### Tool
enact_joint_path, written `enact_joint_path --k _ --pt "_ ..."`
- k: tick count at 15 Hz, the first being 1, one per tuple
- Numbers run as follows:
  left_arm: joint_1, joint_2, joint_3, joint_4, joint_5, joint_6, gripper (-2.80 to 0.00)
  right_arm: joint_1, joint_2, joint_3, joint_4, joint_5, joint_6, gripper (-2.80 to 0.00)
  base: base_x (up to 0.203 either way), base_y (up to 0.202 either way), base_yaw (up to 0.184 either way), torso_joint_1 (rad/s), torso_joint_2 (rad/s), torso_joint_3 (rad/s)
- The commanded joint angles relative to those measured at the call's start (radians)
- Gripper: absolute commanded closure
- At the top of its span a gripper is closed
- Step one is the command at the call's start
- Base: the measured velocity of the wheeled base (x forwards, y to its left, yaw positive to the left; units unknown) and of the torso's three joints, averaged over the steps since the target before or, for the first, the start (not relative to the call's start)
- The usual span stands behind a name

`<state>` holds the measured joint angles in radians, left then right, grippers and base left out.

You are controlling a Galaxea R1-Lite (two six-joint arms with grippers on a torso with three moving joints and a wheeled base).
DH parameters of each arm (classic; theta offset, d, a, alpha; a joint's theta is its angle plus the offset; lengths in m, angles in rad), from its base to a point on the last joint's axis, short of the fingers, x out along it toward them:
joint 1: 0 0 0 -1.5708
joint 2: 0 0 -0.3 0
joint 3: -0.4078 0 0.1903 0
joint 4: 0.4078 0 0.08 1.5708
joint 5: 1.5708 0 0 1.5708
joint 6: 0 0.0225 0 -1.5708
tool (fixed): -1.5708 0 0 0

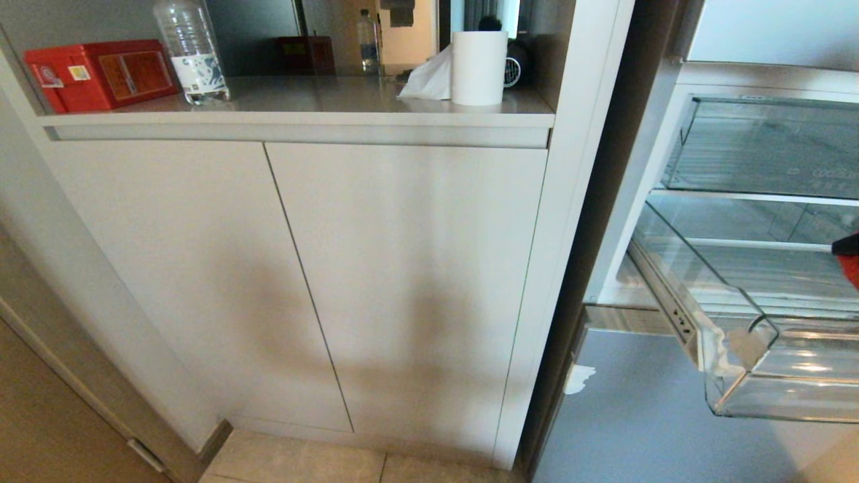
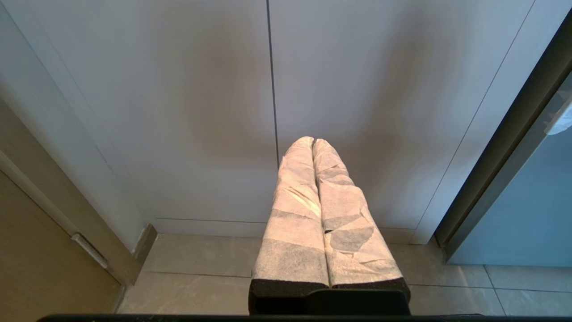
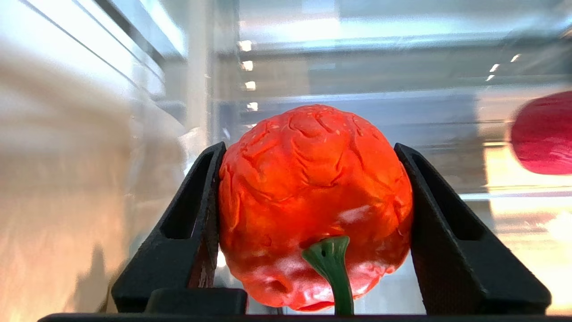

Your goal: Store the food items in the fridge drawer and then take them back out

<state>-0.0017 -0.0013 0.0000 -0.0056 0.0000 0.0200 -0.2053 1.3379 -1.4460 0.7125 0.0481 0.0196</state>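
My right gripper is shut on a food item, a glossy red, wrinkled, round fruit with a green stem; its black fingers press on both sides. In the head view only a sliver of the red fruit shows at the far right edge, above the fridge drawer. That drawer is clear and shallow, pulled out, with a whitish chipped front corner. My left gripper, wrapped in white tape, is shut on nothing and points at the cabinet doors.
A deeper clear bin sits above the drawer inside the open fridge. A blurred second red rounded shape shows behind clear plastic. White cabinet doors fill the left; a red box, bottle and paper roll stand on the counter.
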Motion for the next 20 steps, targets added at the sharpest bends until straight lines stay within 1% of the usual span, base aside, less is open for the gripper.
enact_joint_path --k 1,3,6,7,8,9,10,11,13,15,17,18,19,20 --pt "0.000 0.000 0.002 -0.001 0.000 0.000 0.00 0.000 -0.286 0.174 -0.139 0.004 0.003 0.00 0.000 0.000 0.000 0.000 0.00 0.000" --pt "0.000 0.000 0.002 -0.001 0.000 0.000 0.00 -0.001 -0.432 0.400 -0.393 0.004 0.015 0.00 0.000 0.000 0.000 0.000 0.00 0.000" --pt "0.000 0.000 0.002 -0.001 0.000 0.000 0.00 -0.001 -0.576 0.762 -0.820 0.003 0.030 0.00 0.000 0.000 0.000 0.000 0.00 0.000" --pt "0.000 0.000 0.002 -0.001 0.000 0.000 0.00 -0.001 -0.615 0.875 -0.927 0.004 0.031 0.00 0.000 0.000 0.000 0.000 0.00 0.000" --pt "0.000 0.000 0.002 -0.001 0.000 0.000 0.00 -0.001 -0.663 0.978 -1.007 0.005 0.031 0.00 0.000 0.000 0.000 0.000 0.00 0.000" --pt "0.000 0.000 0.002 -0.001 0.000 0.000 0.00 0.000 -0.735 1.064 -1.057 0.008 0.031 0.00 0.000 0.000 0.000 0.000 0.00 0.000" --pt "0.000 0.000 0.002 -0.001 0.000 0.000 0.00 0.000 -0.799 1.135 -1.080 0.014 0.028 0.00 0.000 0.000 0.000 0.000 0.00 0.000" --pt "0.000 0.000 0.002 -0.001 0.000 0.000 0.00 0.003 -0.857 1.186 -1.076 0.019 0.013 0.00 0.000 0.000 0.000 0.000 0.00 0.000" --pt "0.000 0.000 0.002 -0.001 0.000 0.000 0.00 0.044 -0.946 1.336 -1.055 0.015 -0.027 0.00 0.000 0.000 0.000 0.000 0.00 0.000" --pt "0.000 0.000 0.002 -0.001 0.000 0.001 0.00 0.081 -1.048 1.430 -1.010 0.010 -0.040 0.00 0.000 0.000 0.000 0.000 0.00 0.000" --pt "0.000 0.000 0.002 -0.002 0.000 -0.015 0.00 0.094 -1.058 1.446 -0.878 0.007 -0.037 0.00 0.000 0.000 0.000 0.000 0.00 0.000" --pt "0.000 0.000 0.002 -0.002 0.000 -0.015 0.00 0.097 -1.057 1.447 -0.851 0.009 -0.060 0.00 0.000 0.000 0.000 0.000 0.00 0.000" --pt "0.000 0.000 0.002 -0.002 0.000 -0.015 0.00 0.116 -1.059 1.447 -0.814 0.010 -0.086 0.00 0.000 0.000 0.000 0.000 0.00 0.000" --pt "-0.001 0.000 0.002 -0.002 0.000 -0.015 0.00 0.159 -1.066 1.446 -0.784 0.004 -0.101 0.00 0.000 0.000 0.000 0.000 0.00 0.000"
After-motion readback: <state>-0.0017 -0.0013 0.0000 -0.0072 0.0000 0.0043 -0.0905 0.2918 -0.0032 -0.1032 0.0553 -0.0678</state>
